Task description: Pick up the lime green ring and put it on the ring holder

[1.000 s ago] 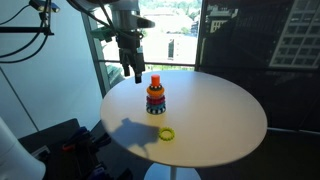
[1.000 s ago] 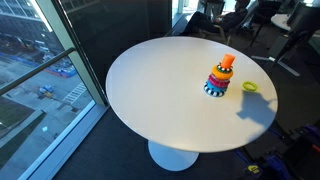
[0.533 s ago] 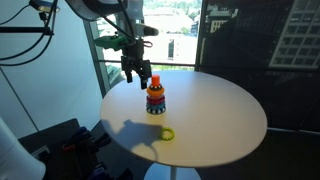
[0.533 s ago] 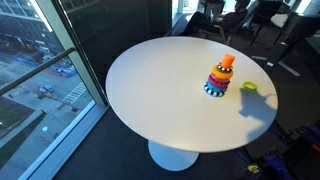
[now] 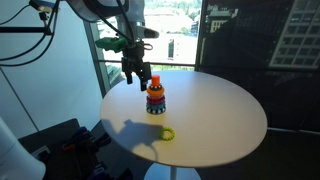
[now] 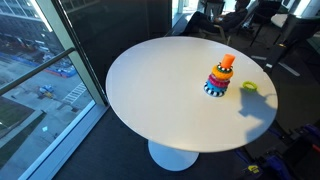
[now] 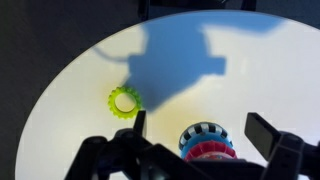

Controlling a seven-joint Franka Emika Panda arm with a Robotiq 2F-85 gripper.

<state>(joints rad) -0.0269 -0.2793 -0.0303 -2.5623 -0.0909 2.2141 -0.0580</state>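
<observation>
The lime green ring lies flat on the round white table, near its front edge; it also shows in the other exterior view and in the wrist view. The ring holder stands upright near the table's middle, with an orange tip and stacked rings. In the wrist view its lower part sits between the jaws. My gripper hangs open and empty above the table, just beside and above the ring holder; in the wrist view its two fingers stand wide apart.
A tall window and railing stand behind the table. Dark equipment sits on the floor beside it. Office chairs stand beyond the table. The table's edge drops to the floor.
Since a second ago my gripper has moved down toward the ring holder and now hangs by its top. The ring and the holder have not moved.
</observation>
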